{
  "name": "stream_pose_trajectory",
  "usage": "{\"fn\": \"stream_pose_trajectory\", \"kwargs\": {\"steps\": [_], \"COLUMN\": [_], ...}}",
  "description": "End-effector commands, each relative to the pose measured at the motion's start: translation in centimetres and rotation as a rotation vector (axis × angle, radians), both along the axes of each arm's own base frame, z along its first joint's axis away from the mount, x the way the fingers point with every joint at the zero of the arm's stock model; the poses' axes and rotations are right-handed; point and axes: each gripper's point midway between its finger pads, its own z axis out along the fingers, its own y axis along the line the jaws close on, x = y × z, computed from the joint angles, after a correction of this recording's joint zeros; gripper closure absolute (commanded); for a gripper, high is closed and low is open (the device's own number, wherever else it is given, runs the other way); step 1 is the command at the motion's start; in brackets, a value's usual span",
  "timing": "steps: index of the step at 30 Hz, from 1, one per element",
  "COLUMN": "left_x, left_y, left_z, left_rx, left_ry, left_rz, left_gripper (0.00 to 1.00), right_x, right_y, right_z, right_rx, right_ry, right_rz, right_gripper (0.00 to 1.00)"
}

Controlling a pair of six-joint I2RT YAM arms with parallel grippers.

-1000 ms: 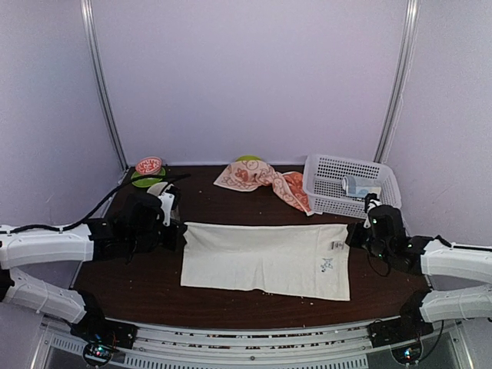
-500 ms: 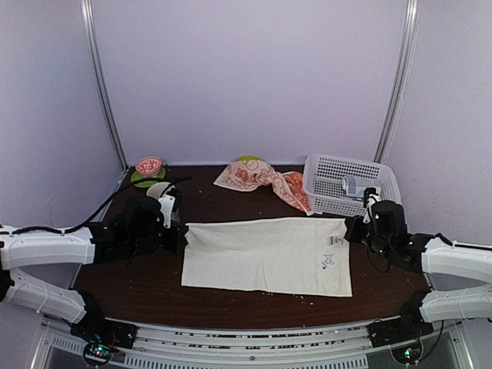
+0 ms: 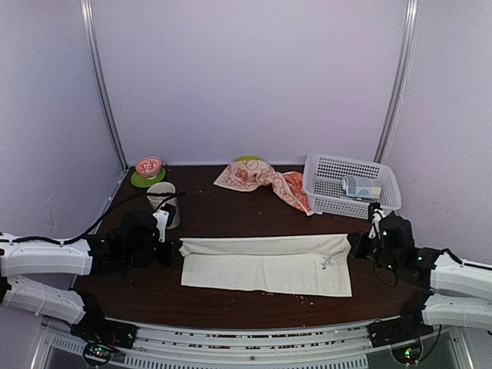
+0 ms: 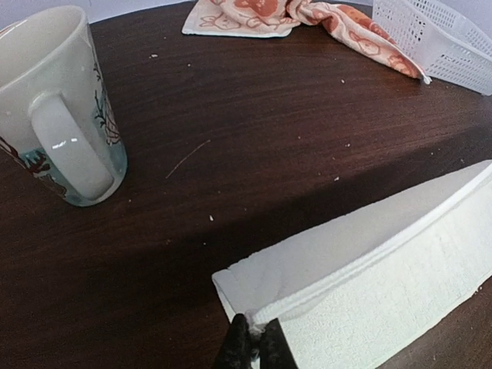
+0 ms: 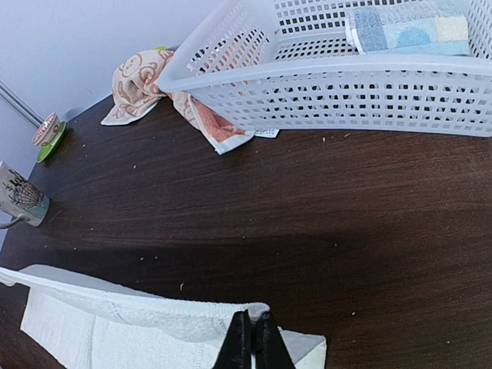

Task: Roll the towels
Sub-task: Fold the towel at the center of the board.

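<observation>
Dark table (image 3: pixel 231 211) bears the white towel (image 3: pixel 265 267); left gripper (image 4: pixel 250 347) and right gripper (image 5: pixel 250 340) each pinch one far corner tight.

You see a white lattice basket (image 3: pixel 350 188) on a dark brown wood-grain table (image 3: pixel 231 211). In the basket, the rolled towel shows pale blue and cream blocks. Just left of the basket, your printed towel (image 3: pixel 261 178) is peach-orange and cream with rabbit figures. In front of the basket, the cream-white towel (image 3: pixel 265 263) is plain save one small dark mark. Far left of the basket, the mug (image 4: pixel 61 108) is cream with a teal base, and the saucer (image 3: pixel 140 181) is green.
</observation>
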Motion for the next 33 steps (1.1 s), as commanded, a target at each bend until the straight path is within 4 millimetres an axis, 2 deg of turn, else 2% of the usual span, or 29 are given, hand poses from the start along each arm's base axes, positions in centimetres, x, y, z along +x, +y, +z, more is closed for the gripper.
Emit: {"fn": "stream_pose_trajectory", "kwargs": {"steps": [1, 19, 33], "left_x": [0.1, -1.3, -2.6], "left_y": [0.2, -1.0, 0.1], "left_z": [-0.2, -1.8, -3.1], "left_rx": [-0.04, -0.045, -0.022], "left_ry": [0.0, 0.085, 0.129], "left_rz": [0.024, -0.056, -0.059], "left_gripper": [1.0, 1.0, 1.0], "right_x": [-1.2, -3.2, -4.5], "right_y": [-0.6, 0.4, 0.6], "right_z": [-1.7, -3.6, -4.7], "right_rx": [-0.002, 0.026, 0.022], "right_ry": [0.051, 0.112, 0.144], "right_rz": [-0.012, 0.019, 0.034], "right_gripper": [1.0, 1.0, 1.0]}}
